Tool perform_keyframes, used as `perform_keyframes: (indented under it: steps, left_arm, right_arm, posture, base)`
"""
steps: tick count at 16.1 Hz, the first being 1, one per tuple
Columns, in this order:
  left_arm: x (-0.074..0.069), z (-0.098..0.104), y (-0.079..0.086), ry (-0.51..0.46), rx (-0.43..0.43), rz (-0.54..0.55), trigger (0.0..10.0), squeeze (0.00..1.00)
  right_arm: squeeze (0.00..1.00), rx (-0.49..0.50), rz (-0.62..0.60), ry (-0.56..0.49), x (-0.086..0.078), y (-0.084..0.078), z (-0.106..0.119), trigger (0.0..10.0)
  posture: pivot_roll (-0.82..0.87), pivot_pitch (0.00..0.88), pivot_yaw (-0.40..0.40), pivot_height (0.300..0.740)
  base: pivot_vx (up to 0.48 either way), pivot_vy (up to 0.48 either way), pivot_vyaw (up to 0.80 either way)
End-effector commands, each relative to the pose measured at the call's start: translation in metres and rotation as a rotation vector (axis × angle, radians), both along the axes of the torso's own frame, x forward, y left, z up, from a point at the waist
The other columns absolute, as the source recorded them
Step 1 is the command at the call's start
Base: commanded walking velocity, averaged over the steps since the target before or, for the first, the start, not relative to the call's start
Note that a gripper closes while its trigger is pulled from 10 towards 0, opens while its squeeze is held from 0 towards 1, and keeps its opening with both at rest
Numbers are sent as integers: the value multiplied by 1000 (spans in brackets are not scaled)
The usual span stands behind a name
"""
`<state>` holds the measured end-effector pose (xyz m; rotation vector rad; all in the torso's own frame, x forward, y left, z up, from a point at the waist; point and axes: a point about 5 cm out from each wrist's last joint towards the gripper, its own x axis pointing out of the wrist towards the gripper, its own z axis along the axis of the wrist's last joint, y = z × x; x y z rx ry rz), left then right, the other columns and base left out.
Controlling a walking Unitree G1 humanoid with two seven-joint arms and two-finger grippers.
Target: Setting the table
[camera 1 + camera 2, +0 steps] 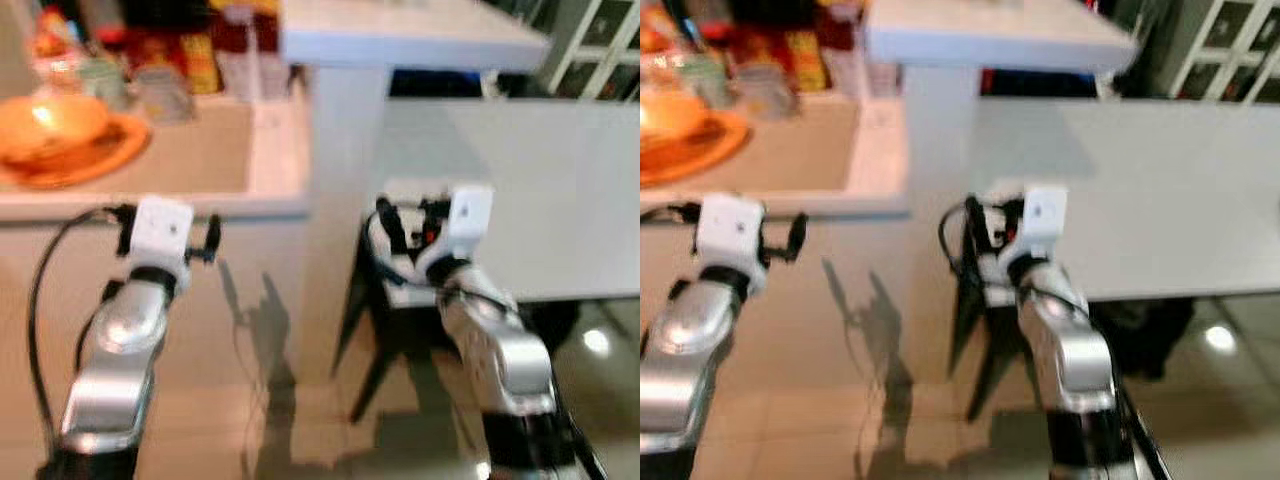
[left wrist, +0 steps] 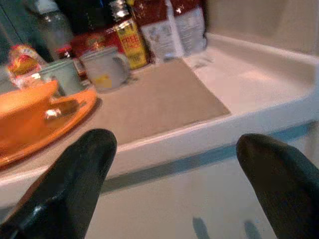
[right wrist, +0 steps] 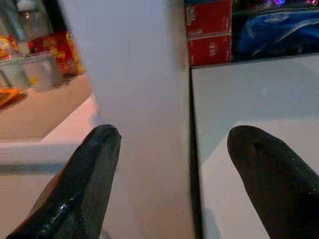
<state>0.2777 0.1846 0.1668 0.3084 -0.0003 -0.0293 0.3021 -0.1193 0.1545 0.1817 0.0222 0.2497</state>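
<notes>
1. At the edge of a white counter [image 1: 270, 205], the left gripper [image 2: 184, 184] is raised just short of the rim, its two black fingers [image 2: 75, 179] spread wide with nothing between them.
2. On the counter, a tan placemat [image 2: 164, 97] lies under an orange plate [image 1: 110, 150] carrying an orange bowl [image 1: 50, 125].
3. Behind the mat stand two pale mugs [image 2: 104, 69], a clear bottle [image 2: 50, 25] and red and yellow packets [image 2: 127, 37], all blurred.
4. To the right, the right gripper [image 3: 174, 184] is held at the near corner of a white table [image 1: 560, 190], fingers [image 3: 269, 174] likewise far apart and empty.
5. A white pillar [image 3: 129, 74] rises between counter and table.
6. Under the table's near corner stand dark, angled legs [image 1: 375, 340] on a glossy tiled floor [image 1: 290, 420].
</notes>
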Motion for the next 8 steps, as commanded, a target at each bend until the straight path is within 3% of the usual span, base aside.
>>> perform_keyframes:
  steps: [1,3,8]
  left_arm:
    - [1,9,-4,-34,2,-17,10000,0]
    - [2,15,-6,-50,23,-18,10000,0]
    - [3,30,-8,-88,38,-30,10000,0]
  right_arm:
    - [0,7,12,7,0,1,1,10000]
    - [0,-26,13,-15,2,2,5,10000]
    - [0,-35,59,-44,7,9,11,10000]
  posture:
    - [55,0,-42,740]
    - [60,0,-54,740]
    - [71,0,-56,740]
  base:
    - [0,0,0]
    - [0,0,0]
    - [400,0,800]
